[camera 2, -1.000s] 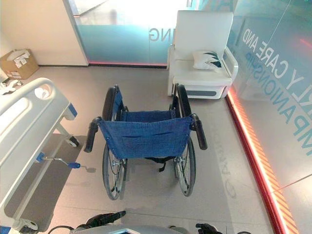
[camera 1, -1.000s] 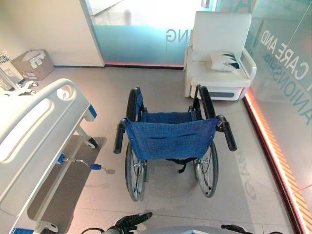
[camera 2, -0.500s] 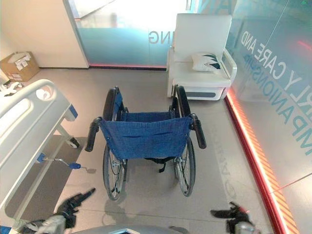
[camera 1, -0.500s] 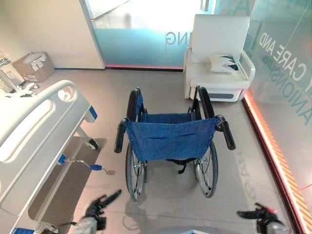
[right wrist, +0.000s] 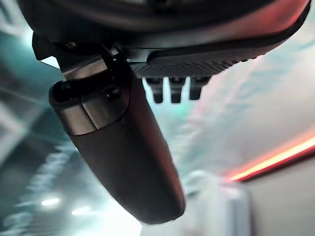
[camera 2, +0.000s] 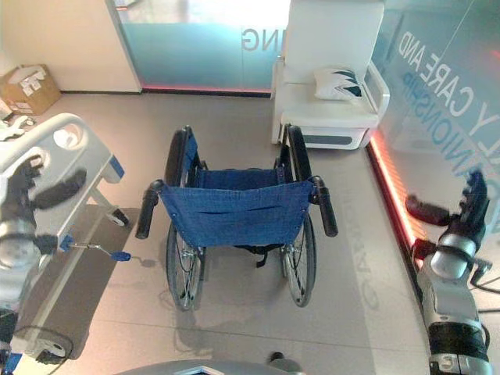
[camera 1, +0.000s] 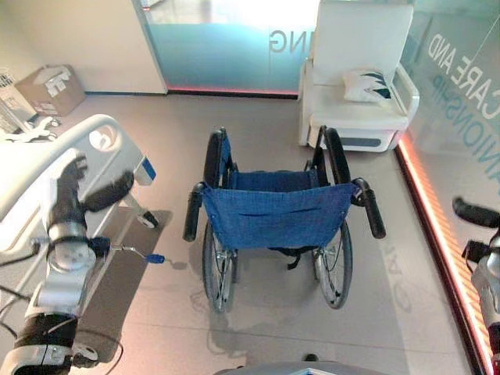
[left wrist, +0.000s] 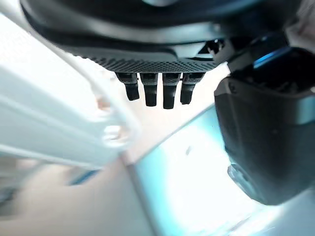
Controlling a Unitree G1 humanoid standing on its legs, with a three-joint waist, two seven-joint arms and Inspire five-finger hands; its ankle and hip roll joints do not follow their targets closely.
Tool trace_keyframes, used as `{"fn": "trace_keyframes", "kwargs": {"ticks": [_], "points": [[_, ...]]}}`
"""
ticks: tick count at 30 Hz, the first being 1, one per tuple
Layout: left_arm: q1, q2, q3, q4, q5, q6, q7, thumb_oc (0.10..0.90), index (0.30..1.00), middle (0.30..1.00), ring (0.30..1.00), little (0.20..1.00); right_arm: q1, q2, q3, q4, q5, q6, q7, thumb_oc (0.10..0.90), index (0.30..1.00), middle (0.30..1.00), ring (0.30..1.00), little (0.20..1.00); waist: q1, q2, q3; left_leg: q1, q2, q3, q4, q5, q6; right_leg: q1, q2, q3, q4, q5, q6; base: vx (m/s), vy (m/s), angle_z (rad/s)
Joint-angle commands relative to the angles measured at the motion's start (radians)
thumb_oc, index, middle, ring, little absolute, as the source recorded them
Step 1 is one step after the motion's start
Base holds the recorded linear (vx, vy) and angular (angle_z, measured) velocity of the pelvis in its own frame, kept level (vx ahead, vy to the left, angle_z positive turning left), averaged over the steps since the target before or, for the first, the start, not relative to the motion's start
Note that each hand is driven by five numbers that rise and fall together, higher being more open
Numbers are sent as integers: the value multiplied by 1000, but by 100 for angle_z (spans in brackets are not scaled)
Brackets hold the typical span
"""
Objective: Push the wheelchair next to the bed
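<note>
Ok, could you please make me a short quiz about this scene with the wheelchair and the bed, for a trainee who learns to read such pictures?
1. True or false: the left hand is closed round a push handle of the wheelchair.
2. Where does the bed stand? A. on the robot's left of the wheelchair; B. on the robot's right of it; C. beyond it, against the glass wall.
3. What lies on the seat of the white armchair?

Key
1. False: the left hand and the right hand are both raised and open, clear of the handles.
2. A.
3. A pillow.
</note>
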Motion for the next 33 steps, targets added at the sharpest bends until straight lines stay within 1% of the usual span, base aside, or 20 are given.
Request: {"fn": "trace_keyframes", "kwargs": {"ticks": [1,4,5,9,10,11,13,16,18,22,23,24,26,29,33], "points": [[-165,100,12,-50,-160,-96,-55,800,900,900,900,900,-187,-129,-6,-52,71,-89,46,800,900,900,900,900,-8,-29,-67,-55,-66,32,7,-29,16,-13,15,-10,63,-67,-4,31,10,0],[-195,83,2,-61,-227,-110,-107,800,900,900,900,900,-224,-109,38,-81,143,-85,139,800,900,900,900,900,-9,-29,-71,-52,-65,35,7,-31,14,-10,13,-16,64,-71,-3,0,0,0],[-192,72,-1,-75,-255,-105,-142,800,900,900,900,900,-213,-85,55,-115,193,-70,215,800,900,900,900,900,-13,-28,-73,-51,-64,38,6,-31,15,-9,12,-20,64,-72,-2,18,-2,-4],[-168,60,5,-80,-312,-104,-177,800,900,900,900,900,-175,-59,55,-140,228,-21,287,800,900,900,900,900,-18,-27,-76,-51,-64,43,5,-30,16,-10,11,-22,62,-73,-2,3,1,-1],[-151,52,12,-86,-321,-90,-194,800,900,900,900,900,-148,-43,50,-144,248,-5,322,800,900,900,900,900,-20,-26,-76,-51,-63,46,4,-30,17,-10,12,-23,62,-73,-2,0,0,0],[-147,51,13,-88,-325,-87,-198,800,900,900,900,900,-142,-40,48,-147,252,-2,329,800,900,900,900,900,-20,-26,-77,-51,-62,46,4,-30,17,-10,12,-23,62,-73,-2,0,0,0],[-125,42,16,-92,-362,-61,-225,800,900,900,900,900,-108,-19,49,-156,298,6,376,800,900,900,900,900,-21,-27,-75,-51,-62,49,5,-29,18,-10,13,-24,62,-74,-1,0,0,0],[-120,27,13,-83,-404,-49,-215,800,900,900,900,900,-99,1,62,-155,360,25,418,800,900,900,900,900,-19,-28,-70,-52,-62,48,6,-27,18,-10,13,-28,62,-72,-1,0,0,0],[-120,20,9,-67,-410,-53,-199,800,900,900,900,900,-100,12,75,-152,379,41,447,800,900,900,900,900,-18,-29,-69,-52,-64,48,7,-27,18,-9,12,-32,61,-72,-1,0,0,0],[-129,9,-26,-32,-425,-61,-204,800,900,900,900,900,-113,23,134,-141,406,80,455,800,900,900,900,900,-12,-34,-67,-56,-66,46,9,-24,17,-9,8,-41,60,-69,1,0,0,0],[-131,5,-32,-30,-424,-60,-207,800,900,900,900,900,-115,25,143,-135,397,85,452,800,900,900,900,900,-11,-34,-66,-56,-66,46,9,-24,17,-9,8,-43,60,-69,1,0,0,0],[-134,-3,-51,-29,-404,-57,-204,800,900,900,900,900,-122,24,162,-112,352,93,440,800,900,900,900,900,-8,-36,-66,-57,-66,46,10,-23,16,-8,7,-47,61,-69,2,0,0,0],[-139,-4,-66,-25,-394,-59,-198,800,900,900,900,900,-130,18,179,-93,324,103,432,800,900,900,900,900,-6,-37,-65,-57,-66,44,10,-22,16,-8,7,-48,61,-68,2,0,0,0],[-158,-2,-102,-22,-383,-25,-217,800,900,900,900,900,-146,17,226,-50,318,133,448,800,900,900,900,900,1,-37,-60,-60,-66,42,12,-18,15,-8,7,-55,62,-67,1,0,0,0],[-177,-1,-138,0,-371,-16,-226,800,900,900,900,900,-169,23,274,-9,325,147,459,800,900,900,900,900,8,-38,-55,-59,-67,38,12,-17,14,-4,6,-64,62,-66,2,0,0,0]]}}
